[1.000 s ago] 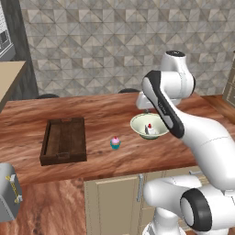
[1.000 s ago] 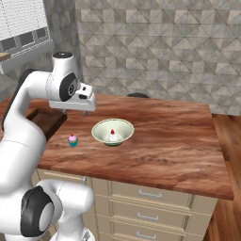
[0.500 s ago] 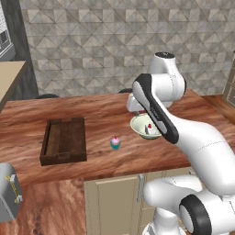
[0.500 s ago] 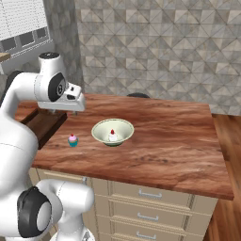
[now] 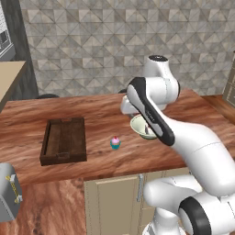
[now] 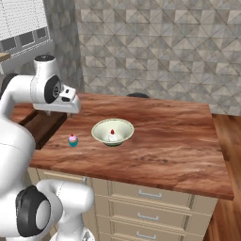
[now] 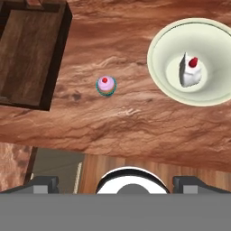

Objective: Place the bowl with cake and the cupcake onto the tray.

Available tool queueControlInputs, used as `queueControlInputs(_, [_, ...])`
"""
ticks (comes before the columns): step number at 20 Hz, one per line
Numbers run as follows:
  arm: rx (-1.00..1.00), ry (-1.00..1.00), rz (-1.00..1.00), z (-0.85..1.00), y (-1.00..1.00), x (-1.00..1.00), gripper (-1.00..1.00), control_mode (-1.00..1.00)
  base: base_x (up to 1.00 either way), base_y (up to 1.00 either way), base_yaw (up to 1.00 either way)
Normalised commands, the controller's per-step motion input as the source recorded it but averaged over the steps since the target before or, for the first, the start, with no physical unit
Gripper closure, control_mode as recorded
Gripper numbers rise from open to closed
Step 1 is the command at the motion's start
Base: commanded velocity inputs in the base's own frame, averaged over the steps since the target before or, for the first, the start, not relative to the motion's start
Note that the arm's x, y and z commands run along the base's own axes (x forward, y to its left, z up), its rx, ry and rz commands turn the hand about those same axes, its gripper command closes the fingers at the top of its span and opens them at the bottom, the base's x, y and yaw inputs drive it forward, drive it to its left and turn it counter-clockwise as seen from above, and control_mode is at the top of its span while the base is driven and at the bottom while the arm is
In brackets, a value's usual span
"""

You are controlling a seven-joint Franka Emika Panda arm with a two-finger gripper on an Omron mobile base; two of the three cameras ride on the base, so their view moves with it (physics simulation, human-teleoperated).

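Observation:
The bowl with cake [image 7: 164,49] is a wide pale cream-green bowl with a white slice topped by a red dot; it stands on the wooden counter [image 6: 101,132], half hidden behind my arm in the left base view [image 5: 137,124]. Left of it stands the tiny cupcake [image 7: 106,85] [image 5: 115,142] [image 6: 72,140], teal wrapper and pink frosting. The dark brown tray [image 7: 27,54] [image 5: 64,137] [image 6: 44,128] lies further left, with nothing in it. My gripper [image 7: 115,184] hangs high above the counter's front edge, open, nothing between its fingers, pointing down between cupcake and bowl.
A silver toaster [image 5: 9,198] sits low at the left, off the counter. Drawers and cabinet doors [image 6: 146,219] run under the counter front. A dark round object [image 6: 138,95] rests at the back by the tiled wall. Bare wood stretches right of the bowl.
My arm has swung left along the counter, carrying the hand from over the bowl toward the cupcake and tray side. Bowl, cupcake and tray have stayed put. The jaws remain open.

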Motion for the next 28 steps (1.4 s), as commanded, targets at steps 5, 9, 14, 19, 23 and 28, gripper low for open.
queueControlInputs(5, [-0.03, 0.0, 0.0, -0.22, -0.01, 0.0, -1.0, -1.0, 0.0, 0.0, 0.0])
queueControlInputs(9, [-0.1, 0.0, 0.0, -0.28, -0.01, 0.01, -1.0, -1.0, 0.0, 0.0, 0.0])
queueControlInputs(14, [-0.09, 0.0, 0.0, -0.26, -0.05, 0.07, -1.0, -1.0, 0.0, 0.0, 0.0])
queueControlInputs(19, [-0.03, 0.0, 0.0, -0.19, -0.18, 0.2, -1.0, -1.0, 0.0, 0.0, 0.0])
queueControlInputs(23, [0.0, 0.0, 0.0, -0.22, -0.17, 0.27, -1.0, -1.0, 0.0, 0.0, 0.0])
queueControlInputs(28, [0.0, 0.0, 0.0, -0.34, -0.03, 0.24, -1.0, -1.0, 0.0, 0.0, 0.0])
